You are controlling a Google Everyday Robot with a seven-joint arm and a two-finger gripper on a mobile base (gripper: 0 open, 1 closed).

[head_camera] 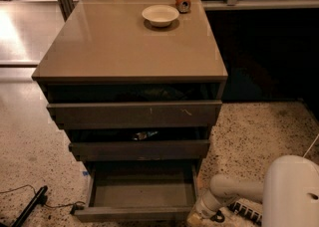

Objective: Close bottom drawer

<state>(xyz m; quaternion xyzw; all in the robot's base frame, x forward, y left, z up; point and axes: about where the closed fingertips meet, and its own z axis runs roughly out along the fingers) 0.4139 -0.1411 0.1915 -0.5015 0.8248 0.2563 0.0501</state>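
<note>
The bottom drawer point(139, 213) is the lowest of three dark grey-brown drawers in a cabinet. It stands pulled far out, a shallow empty tray with a plain front panel near the frame's lower edge. My gripper point(199, 216) is at the end of the white arm point(234, 191), low at the drawer's right front corner, largely cut off by the frame's lower edge. The top drawer point(134, 113), with pale scratches, and the middle drawer point(139, 149) are each slightly open.
A white bowl point(160, 15) and an orange can point(182, 0) sit at the back of the cabinet top point(124, 47). A black cable and rod point(30, 206) lie on the speckled floor at lower left. My white body point(291, 193) fills the lower right.
</note>
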